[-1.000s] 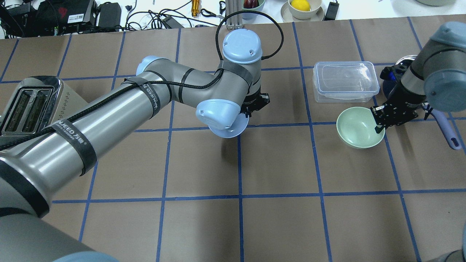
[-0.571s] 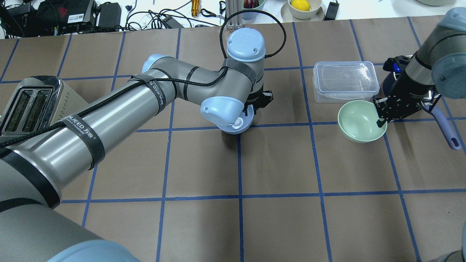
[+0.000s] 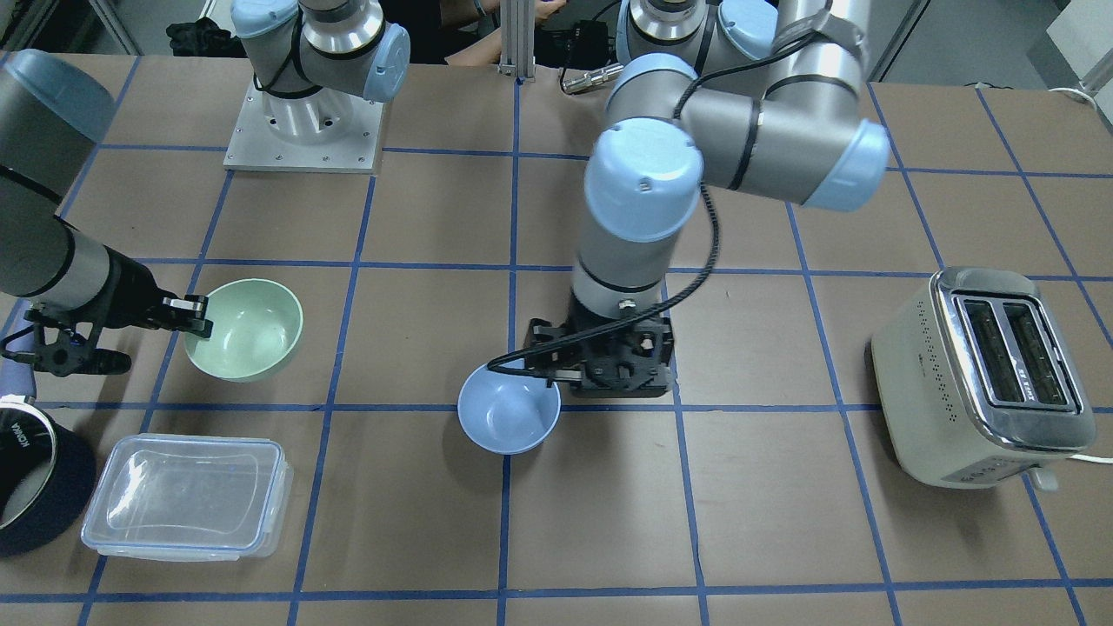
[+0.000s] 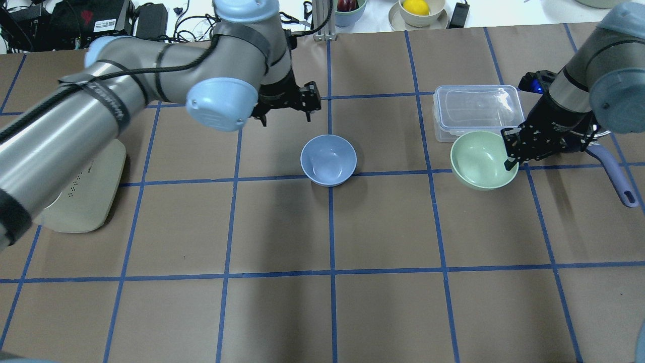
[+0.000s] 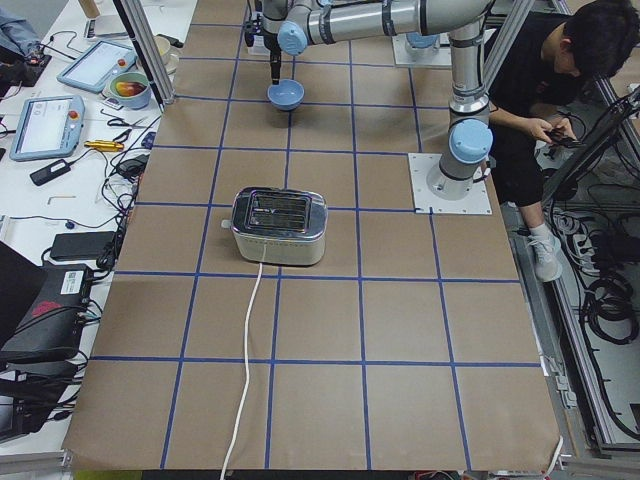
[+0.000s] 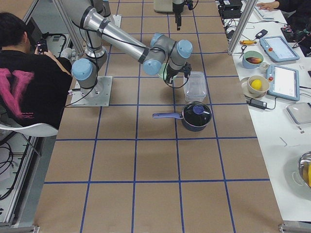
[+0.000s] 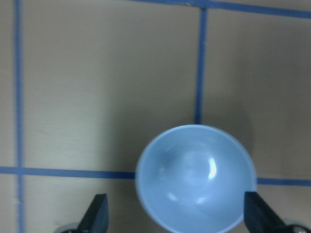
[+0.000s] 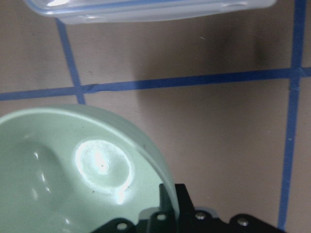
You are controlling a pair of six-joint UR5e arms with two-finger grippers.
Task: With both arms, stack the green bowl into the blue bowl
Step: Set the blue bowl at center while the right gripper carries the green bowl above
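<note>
The blue bowl [image 4: 328, 160] stands upright on the table near the middle, free of any gripper; it also shows in the front view [image 3: 509, 417] and the left wrist view [image 7: 194, 177]. My left gripper [image 4: 285, 118] is open and empty, raised above and just beyond the bowl, its fingers [image 7: 97, 216] spread wide. My right gripper [image 4: 509, 160] is shut on the right rim of the green bowl [image 4: 478, 160] and holds it slightly tilted well above the table, right of the blue bowl. The rim pinch shows in the right wrist view [image 8: 167, 194].
A clear lidded plastic box [image 4: 476, 112] lies right behind the green bowl. A dark blue saucepan [image 3: 35, 487] with a long handle [image 4: 612, 174] sits beyond my right gripper. A toaster [image 3: 983, 374] stands at the table's left end, partly under my left arm.
My left gripper has let go of the blue bowl and drawn up and a little away to the left. My right gripper has carried the green bowl a little left, toward the blue bowl.
</note>
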